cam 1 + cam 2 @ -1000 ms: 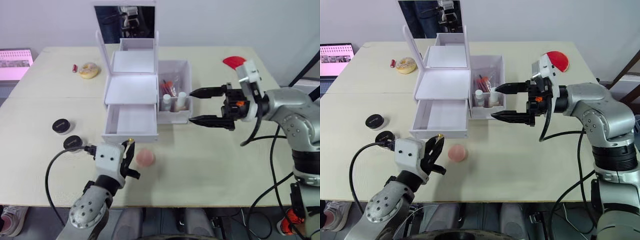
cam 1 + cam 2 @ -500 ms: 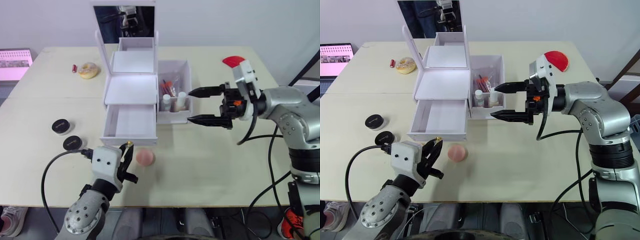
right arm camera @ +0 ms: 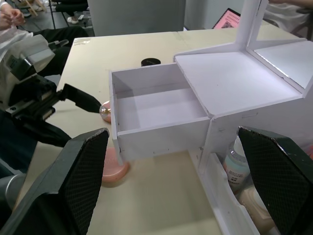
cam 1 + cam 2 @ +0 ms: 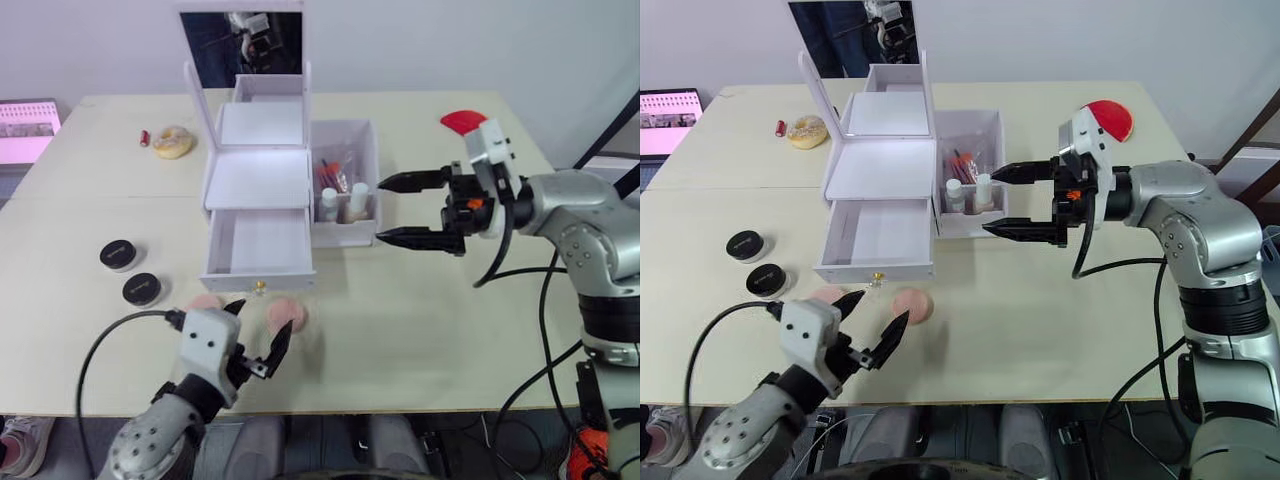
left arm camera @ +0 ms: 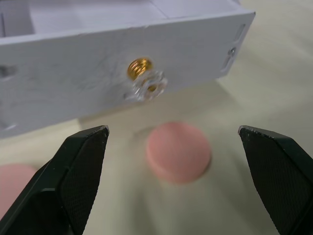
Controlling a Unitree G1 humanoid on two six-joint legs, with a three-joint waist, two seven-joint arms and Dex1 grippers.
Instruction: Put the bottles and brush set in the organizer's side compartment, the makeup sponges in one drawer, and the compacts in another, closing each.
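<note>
The white organizer point(image 4: 258, 180) stands mid-table with its lower drawer point(image 4: 258, 245) pulled out and empty. Bottles and the brush set point(image 4: 340, 190) stand in its side compartment point(image 4: 368, 140). Two pink makeup sponges point(image 4: 285, 315) point(image 4: 205, 301) lie in front of the drawer. My left gripper point(image 4: 262, 318) is open just in front of them, its fingers point(image 5: 73, 171) either side of one sponge point(image 5: 178, 152), below the drawer knob point(image 5: 144, 81). Two black compacts point(image 4: 119, 255) point(image 4: 141, 289) sit to the left. My right gripper point(image 4: 380, 210) hangs open beside the side compartment, holding nothing.
A mirror point(image 4: 242, 45) rises behind the organizer. A doughnut-shaped object point(image 4: 172, 141) and a small red item point(image 4: 146, 137) lie far left, a red object point(image 4: 462, 122) far right, and a pink screen point(image 4: 25, 125) at the left edge. The table's front edge is close behind my left gripper.
My left gripper has opened wide and drawn back from the drawer knob toward the table's front edge, uncovering a second sponge. The right arm has stayed put.
</note>
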